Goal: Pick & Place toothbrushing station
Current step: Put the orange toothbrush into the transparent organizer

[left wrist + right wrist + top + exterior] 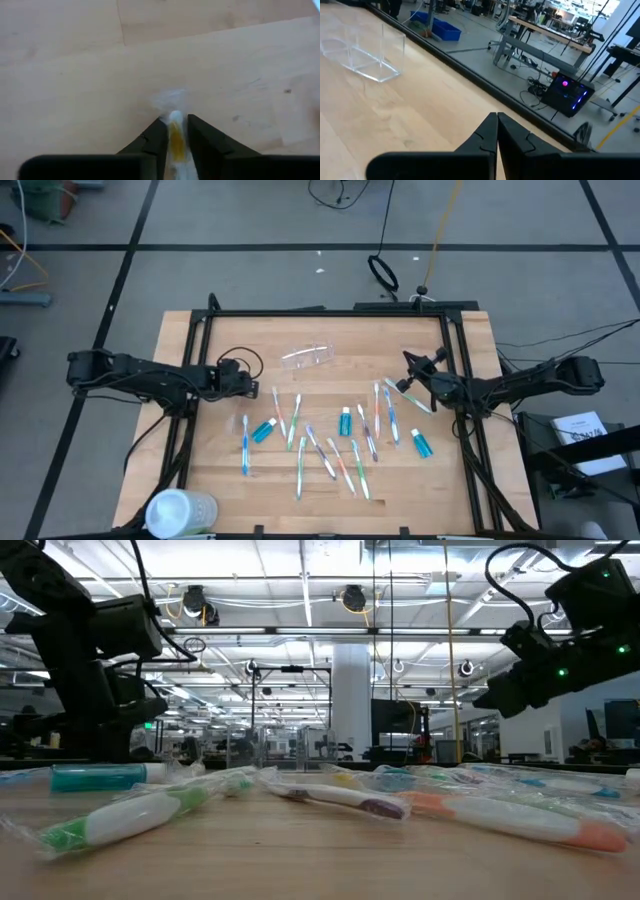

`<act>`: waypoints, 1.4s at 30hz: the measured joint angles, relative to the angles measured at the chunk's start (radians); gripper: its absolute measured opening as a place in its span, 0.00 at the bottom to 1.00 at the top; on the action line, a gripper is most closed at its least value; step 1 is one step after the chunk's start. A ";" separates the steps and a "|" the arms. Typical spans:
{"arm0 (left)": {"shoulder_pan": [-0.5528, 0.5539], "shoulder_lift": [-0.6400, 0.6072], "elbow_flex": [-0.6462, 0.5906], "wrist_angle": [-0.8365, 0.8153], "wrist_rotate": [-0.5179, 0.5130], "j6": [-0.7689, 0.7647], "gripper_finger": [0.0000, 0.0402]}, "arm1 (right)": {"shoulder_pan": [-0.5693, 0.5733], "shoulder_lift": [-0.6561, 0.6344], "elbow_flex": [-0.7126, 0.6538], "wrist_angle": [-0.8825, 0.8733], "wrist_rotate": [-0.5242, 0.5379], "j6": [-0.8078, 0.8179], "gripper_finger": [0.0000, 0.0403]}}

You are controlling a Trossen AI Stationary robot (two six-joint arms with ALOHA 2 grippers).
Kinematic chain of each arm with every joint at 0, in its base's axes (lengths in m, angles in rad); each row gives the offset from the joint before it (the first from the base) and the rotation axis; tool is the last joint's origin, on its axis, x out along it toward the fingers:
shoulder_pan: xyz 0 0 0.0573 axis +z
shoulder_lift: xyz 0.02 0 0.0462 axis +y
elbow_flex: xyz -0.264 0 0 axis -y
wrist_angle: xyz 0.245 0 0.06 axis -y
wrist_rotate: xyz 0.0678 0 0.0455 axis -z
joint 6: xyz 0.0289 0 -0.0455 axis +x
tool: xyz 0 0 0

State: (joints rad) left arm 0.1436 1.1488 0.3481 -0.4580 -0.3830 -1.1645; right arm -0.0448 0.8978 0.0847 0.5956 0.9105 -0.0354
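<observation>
1. Many slim toothbrushes [330, 455] lie scattered flat on the wooden table [200, 340], on the near side of the clear plastic box; teal toothpaste tubes [264, 430] sit among them.
2. Left gripper [175, 122], just beside the box toward the table's left edge, has its fingers pinched on a wrapped white-and-yellow toothbrush [176, 135], held at one end.
3. Right gripper [497, 120] hangs on the box's other side with its fingers pressed together, holding nothing.
4. Judged from their look, the brushes are light and stiff, but the crinkly clear wrap is likely slippery.
5. Grasping mid-handle, across the narrow width, would probably swing less than an end grip.
6. The box looks thin-walled and easy to crush or push away; grip its rim gently.
</observation>
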 joint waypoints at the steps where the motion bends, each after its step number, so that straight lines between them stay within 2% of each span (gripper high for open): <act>1: 0.000 0.000 0.000 0.007 -0.009 0.003 0.12 | 0.000 0.001 -0.008 0.003 0.001 0.004 0.00; 5: 0.002 0.002 -0.002 0.062 -0.042 0.017 0.05 | 0.000 -0.001 -0.022 0.036 0.002 0.024 0.00; 9: 0.002 0.002 -0.004 0.201 -0.059 0.105 0.06 | 0.000 0.000 -0.023 0.064 0.001 0.024 0.00; 14: 0.002 0.002 -0.004 0.492 -0.067 0.306 0.07 | 0.000 0.000 -0.024 0.082 0.001 0.024 0.00; 19: 0.001 0.000 -0.003 0.817 -0.080 0.502 0.04 | 0.000 0.000 -0.025 0.082 0.001 0.024 0.00; 24: 0.001 -0.038 -0.001 1.139 -0.143 0.729 0.05 | 0.000 0.000 -0.026 0.082 0.001 0.023 0.00; 29: 0.000 -0.071 0.000 1.454 -0.142 0.959 0.06 | 0.000 0.000 -0.026 0.085 0.001 0.015 0.00; 33: -0.002 -0.069 0.000 1.570 -0.112 1.049 0.06 | 0.000 0.000 -0.026 0.089 0.001 0.013 0.00; 38: -0.002 -0.066 0.000 1.573 -0.100 1.086 0.06 | 0.000 0.000 -0.026 0.111 0.001 -0.005 0.00; 42: -0.001 -0.003 0.000 1.647 -0.099 1.086 0.06 | -0.003 0.000 -0.026 0.138 0.001 -0.010 0.00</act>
State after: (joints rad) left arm 0.1425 1.1459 0.3477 1.1889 -0.4823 -0.0790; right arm -0.0473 0.8974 0.0586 0.7335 0.9115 -0.0456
